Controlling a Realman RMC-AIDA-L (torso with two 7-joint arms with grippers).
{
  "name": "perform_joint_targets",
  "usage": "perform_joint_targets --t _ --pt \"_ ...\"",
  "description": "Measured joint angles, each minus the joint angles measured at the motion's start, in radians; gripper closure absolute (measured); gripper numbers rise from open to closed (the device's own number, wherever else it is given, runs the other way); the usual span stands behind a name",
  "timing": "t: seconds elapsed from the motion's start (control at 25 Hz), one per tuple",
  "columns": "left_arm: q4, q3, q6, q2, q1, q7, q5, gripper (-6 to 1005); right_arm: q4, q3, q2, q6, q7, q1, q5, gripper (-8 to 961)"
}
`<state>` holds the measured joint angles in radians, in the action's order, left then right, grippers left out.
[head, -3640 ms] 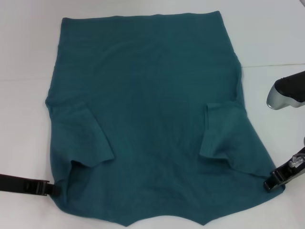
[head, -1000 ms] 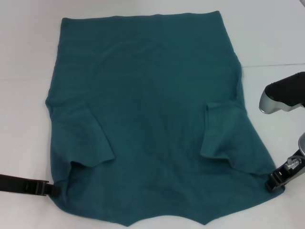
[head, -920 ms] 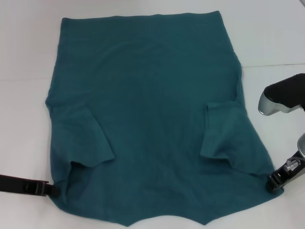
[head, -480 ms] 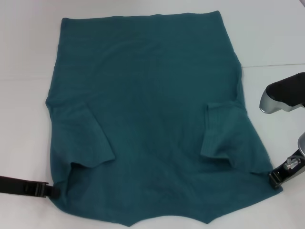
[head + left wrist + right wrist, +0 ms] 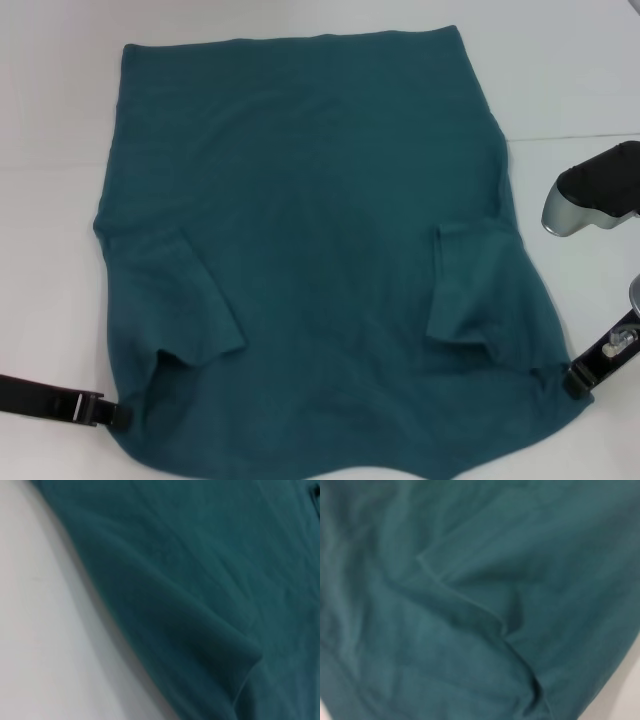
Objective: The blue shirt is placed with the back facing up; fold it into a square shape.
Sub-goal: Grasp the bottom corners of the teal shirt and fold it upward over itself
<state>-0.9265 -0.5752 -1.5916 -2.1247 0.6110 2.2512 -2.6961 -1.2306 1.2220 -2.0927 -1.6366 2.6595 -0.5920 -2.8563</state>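
At near corners: left gripper (image 5: pixel 112 414) and right gripper (image 5: pixel 578 378) each touching blue shirt (image 5: pixel 310 240) edge, pinch or not, can't tell. Spread flat between, on white table (image 5: pixel 60 110), sleeves folded inward.

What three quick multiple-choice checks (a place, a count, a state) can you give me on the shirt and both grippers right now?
1. Where is the left gripper?
A. at the shirt's near left corner
B. over the far hem
C. on the middle of the shirt

2. How many sleeves lie folded in onto the blue shirt?
A. none
B. one
C. two

3. How does the shirt lie?
A. rolled into a tube
B. spread mostly flat on the table
C. already a small square

Answers:
1. A: in the head view it meets the cloth at the near left corner, while the right gripper is at the near right corner.
2. C: one sleeve flap lies on each side of the body.
3. B: the whole body is laid open, with only the sleeves turned in.
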Motion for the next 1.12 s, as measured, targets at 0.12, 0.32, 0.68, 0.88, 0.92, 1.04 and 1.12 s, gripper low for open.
perform_joint_targets --t 0.12,0.32,0.68,0.88,0.92,1.04,1.12 --pt "-0.002 0.000 -0.058 0.011 0.003 0.000 0.004 925 -0.016 0.003 -0.001 -0.059 -0.030 -0.009 0.013 910" --pt "-0.005 0.000 -0.157 0.031 0.012 0.001 -0.004 924 -0.014 0.020 0.000 -0.150 -0.053 -0.026 0.005 910" --pt "0.017 -0.010 -0.329 0.046 0.060 0.008 -0.122 922 -0.020 0.040 0.002 -0.320 -0.098 -0.050 -0.019 910" --pt "0.059 -0.036 -0.401 0.040 0.068 0.015 -0.159 921 -0.014 0.123 0.001 -0.352 -0.096 -0.045 -0.036 910" --pt "0.063 -0.041 -0.412 0.039 0.067 0.017 -0.159 921 -0.004 0.143 0.001 -0.354 -0.095 -0.043 -0.035 910" --pt "0.070 -0.055 -0.434 0.036 0.060 0.028 -0.160 921 0.023 0.171 -0.001 -0.352 -0.105 -0.042 -0.030 910" --pt "0.071 -0.053 -0.440 0.035 0.058 0.030 -0.160 920 0.012 0.172 -0.002 -0.349 -0.116 -0.041 -0.023 910"
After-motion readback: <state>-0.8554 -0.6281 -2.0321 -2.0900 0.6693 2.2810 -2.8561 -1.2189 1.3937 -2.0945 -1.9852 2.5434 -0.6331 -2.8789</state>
